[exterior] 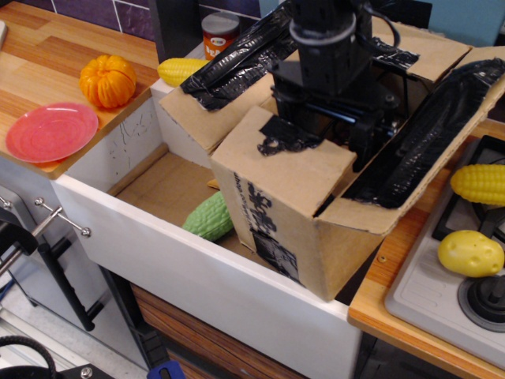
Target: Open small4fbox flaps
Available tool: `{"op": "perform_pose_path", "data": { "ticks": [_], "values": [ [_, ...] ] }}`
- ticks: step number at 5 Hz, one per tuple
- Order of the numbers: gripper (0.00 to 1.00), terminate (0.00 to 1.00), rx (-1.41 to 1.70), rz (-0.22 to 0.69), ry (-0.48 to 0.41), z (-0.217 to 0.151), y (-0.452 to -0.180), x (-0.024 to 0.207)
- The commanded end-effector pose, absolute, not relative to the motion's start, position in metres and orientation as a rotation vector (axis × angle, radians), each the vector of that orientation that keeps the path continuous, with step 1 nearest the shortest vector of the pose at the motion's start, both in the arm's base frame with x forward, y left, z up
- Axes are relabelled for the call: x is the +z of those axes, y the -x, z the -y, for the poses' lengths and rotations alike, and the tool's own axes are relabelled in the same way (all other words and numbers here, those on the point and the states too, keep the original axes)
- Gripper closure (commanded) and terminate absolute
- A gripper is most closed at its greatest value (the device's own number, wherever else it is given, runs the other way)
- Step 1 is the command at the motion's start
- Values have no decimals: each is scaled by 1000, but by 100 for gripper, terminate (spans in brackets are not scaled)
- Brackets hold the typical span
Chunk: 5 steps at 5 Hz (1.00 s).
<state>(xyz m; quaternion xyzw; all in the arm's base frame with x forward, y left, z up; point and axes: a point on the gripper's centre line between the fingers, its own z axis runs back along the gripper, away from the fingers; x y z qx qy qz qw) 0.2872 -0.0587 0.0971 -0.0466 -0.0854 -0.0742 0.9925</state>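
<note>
The black hand [327, 130] reaches down into the open top of the small4fbox [304, 229], its lower end just behind the inner edge of the near short flap [296, 162]. Its fingertips are lost against the dark body and the box's shadowed interior, but it is spread wide, not gripping the flap edge. A crinkled patch of black tape [276, 138] sits on that flap right at the hand.

The other flaps stand folded outward: the long left flap [229, 71] and the long right flap [430, 142] each carry a broad strip of black tape, and the far short flap [418, 51] has a smaller strip. The box stands tilted in a white sink-like basin [205, 276], its right side resting against the wooden tabletop [394, 308]. Black printed marks run down its front face.

A green toy vegetable [209, 217] lies in the basin, touching the box's lower left. On the left counter are a pink plate [51, 130] and an orange toy pumpkin [108, 79]; a yellow corn [181, 71] lies just behind the basin, near a can [219, 33]. On the right, a second corn [480, 183] and a yellow potato [470, 253] rest on the stove [426, 292].
</note>
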Motion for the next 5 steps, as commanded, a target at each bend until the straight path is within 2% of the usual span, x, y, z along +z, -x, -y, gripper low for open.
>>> {"op": "perform_pose_path", "data": {
  "ticks": [1, 5],
  "values": [
    [0, 0, -138, 153, 77, 60, -273, 121],
    [0, 0, -134, 140, 31, 51, -222, 118]
  ]
}}
